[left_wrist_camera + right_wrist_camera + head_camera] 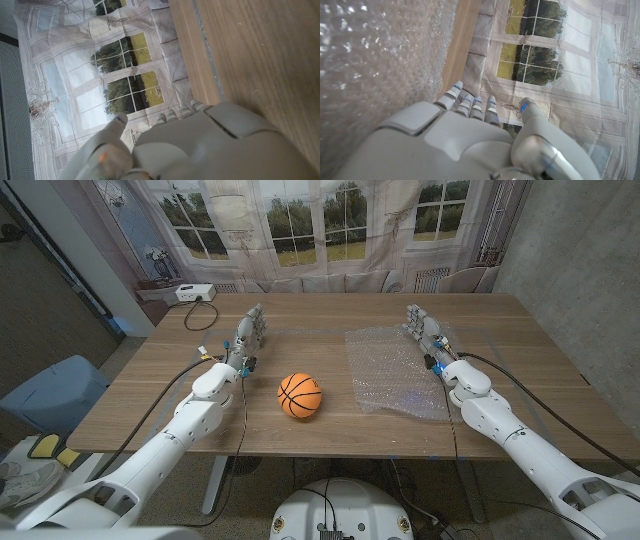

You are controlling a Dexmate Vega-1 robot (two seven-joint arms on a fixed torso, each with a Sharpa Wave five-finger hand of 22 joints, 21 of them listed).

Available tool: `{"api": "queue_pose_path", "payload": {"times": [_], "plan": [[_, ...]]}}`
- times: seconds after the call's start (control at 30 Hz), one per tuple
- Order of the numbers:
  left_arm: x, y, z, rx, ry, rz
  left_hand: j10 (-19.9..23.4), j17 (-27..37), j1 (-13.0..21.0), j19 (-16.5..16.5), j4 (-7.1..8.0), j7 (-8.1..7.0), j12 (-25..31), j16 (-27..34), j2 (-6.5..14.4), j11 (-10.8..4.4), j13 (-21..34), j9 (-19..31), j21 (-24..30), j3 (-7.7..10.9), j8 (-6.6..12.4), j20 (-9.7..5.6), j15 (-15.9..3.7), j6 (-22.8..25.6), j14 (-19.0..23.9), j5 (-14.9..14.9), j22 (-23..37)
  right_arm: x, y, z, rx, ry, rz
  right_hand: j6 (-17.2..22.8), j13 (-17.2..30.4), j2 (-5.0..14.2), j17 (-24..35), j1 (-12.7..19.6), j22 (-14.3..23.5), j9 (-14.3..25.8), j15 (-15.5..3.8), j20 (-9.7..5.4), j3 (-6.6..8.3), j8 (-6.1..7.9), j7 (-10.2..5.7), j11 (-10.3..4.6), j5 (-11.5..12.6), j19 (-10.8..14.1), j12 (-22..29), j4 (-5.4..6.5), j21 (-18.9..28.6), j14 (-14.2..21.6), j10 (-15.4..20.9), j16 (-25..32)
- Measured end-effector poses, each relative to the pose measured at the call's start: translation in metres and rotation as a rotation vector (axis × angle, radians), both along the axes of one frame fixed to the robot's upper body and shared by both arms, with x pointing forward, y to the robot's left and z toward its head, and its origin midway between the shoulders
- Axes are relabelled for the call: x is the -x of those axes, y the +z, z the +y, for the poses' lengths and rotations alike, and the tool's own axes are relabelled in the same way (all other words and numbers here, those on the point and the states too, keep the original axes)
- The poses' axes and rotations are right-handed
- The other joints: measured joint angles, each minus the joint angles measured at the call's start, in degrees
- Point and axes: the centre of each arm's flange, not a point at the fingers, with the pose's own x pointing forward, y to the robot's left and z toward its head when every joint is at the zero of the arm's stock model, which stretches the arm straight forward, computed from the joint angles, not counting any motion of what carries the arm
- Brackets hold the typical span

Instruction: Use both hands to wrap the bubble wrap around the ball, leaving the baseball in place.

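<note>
- Ball (300, 395): orange with black seams, basketball pattern; sits on the wooden worktop (330, 435) toward the near edge, roughly centre; nothing touches it; apart from both hands.
- Bubble wrap (398, 370): clear sheet lying flat on the worktop, right of the ball and just beside it with a strip of bare wood between; runs from near the ball's level back toward the far half of the worktop; not around the ball; in the right wrist view the bubbled surface (375, 60) lies beneath and beside the right hand.
- Left hand (248, 335): left of the ball and farther back, over bare wood; stands on edge with palm upright; fingers (256, 320) extended and slightly apart, holding nothing; left wrist view shows the palm side of the hand (220, 145) above wood grain.
- Right hand (427, 330): at the far right part of the bubble wrap sheet, over its right edge; fingers (417, 317) straight, spread a little, gripping nothing; right wrist view shows fingers (470, 105) reaching past the sheet's far edge; contact with the sheet cannot be told.
- Far side: white box (192, 292) with a cable at the far left corner of the worktop; printed window backdrop (330, 220) behind.
</note>
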Motion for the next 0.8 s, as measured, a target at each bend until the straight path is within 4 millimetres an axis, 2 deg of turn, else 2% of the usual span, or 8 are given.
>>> {"api": "queue_pose_path", "payload": {"times": [0.23, 0.33, 0.47, 0.8], "plan": [[0.005, 0.0, 0.0, -0.006, 0.009, -0.011, 0.01, 0.0, 0.25, 0.0, 0.03, -0.31, 0.6, 0.22, 0.25, -0.62, 0.01, 0.0, 0.08, 0.03, 0.45, 0.0, 0.0, -0.3, 0.0, 0.0, 0.0, 0.0, 0.003, 0.009, 0.012, 0.022, -0.016, 0.0, 0.0, -0.03, 0.0, 0.51, 0.0, 0.0, 0.0, 0.0, 0.0, 0.01, 0.0, 0.42, 0.27, 0.0, 0.0, 0.0, 0.0, 0.0, 0.41, 0.0], [0.008, 0.0, -0.001, -0.012, 0.021, -0.023, 0.01, -0.13, 0.53, 0.72, -1.1, -1.59, 1.28, 0.66, 0.53, -0.63, 0.01, 0.0, 0.5, -0.12, 1.02, -0.24, -0.11, -0.28, -0.11, 0.0, -0.14, -0.002, 0.004, 0.011, 0.016, 0.03, -0.02, 0.0, 0.0, -0.03, -0.03, 0.5, 0.0, 0.0, 0.0, 0.0, 0.0, 0.01, 0.0, 0.61, 0.27, -0.01, 0.0, 0.0, 0.0, 0.0, 0.61, 0.0], [0.013, 0.001, -0.003, -0.022, 0.041, -0.037, 0.01, -0.16, 1.82, 2.97, -2.64, -3.18, 2.1, 1.06, 1.18, -0.63, 0.01, 0.0, 1.26, -0.4, 1.49, 0.47, 0.01, -0.26, -0.23, 0.0, -0.17, -0.004, 0.003, 0.012, 0.02, 0.041, -0.026, -0.01, 0.0, -0.03, -0.16, 0.5, -0.01, -0.01, 0.0, 0.01, 0.0, 0.01, 0.0, 0.61, 0.27, -0.01, 0.0, 0.0, 0.0, 0.0, 0.61, 0.0], [0.031, 0.013, -0.014, -0.092, 0.123, -0.095, 0.01, -0.16, 3.1, 5.19, -4.67, -3.82, 3.01, 1.32, -0.08, -0.62, 0.0, -0.01, 1.33, -0.89, 1.71, 0.63, 0.1, -0.27, -0.33, 0.0, -0.17, -0.005, 0.002, 0.009, 0.015, 0.068, -0.044, -0.01, -0.01, -0.04, -0.16, 0.48, -0.01, -0.01, 0.01, 0.01, 0.0, 0.01, 0.0, 0.83, 0.27, -0.01, 0.0, 0.0, 0.0, 0.01, 0.81, 0.0]]}}
